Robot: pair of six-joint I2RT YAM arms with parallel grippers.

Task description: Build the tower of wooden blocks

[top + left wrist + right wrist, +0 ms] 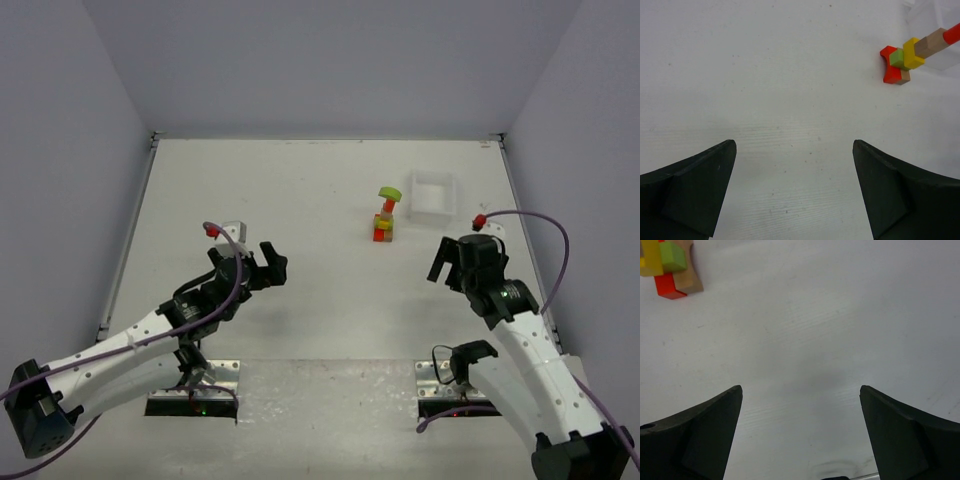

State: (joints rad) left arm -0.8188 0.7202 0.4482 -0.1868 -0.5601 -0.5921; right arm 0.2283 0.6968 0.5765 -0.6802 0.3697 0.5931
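The tower [384, 215] stands upright on the table right of centre: red and yellow wood blocks low, a brown bar above, a lime green half-round cap [389, 192] on top. From the left wrist it shows far off at the upper right as the tower [910, 57]. The right wrist view catches only the tower's base [671, 267] at the upper left corner. My left gripper [266, 264] hangs open well left of it, nothing between its fingers. My right gripper [446, 262] is open too, empty, to the tower's right and nearer the front.
A white rectangular tray [433, 196] sits just right of the tower, close to the back right. Walls enclose the table on three sides. The arm bases [195, 390] are bolted at the near edge.
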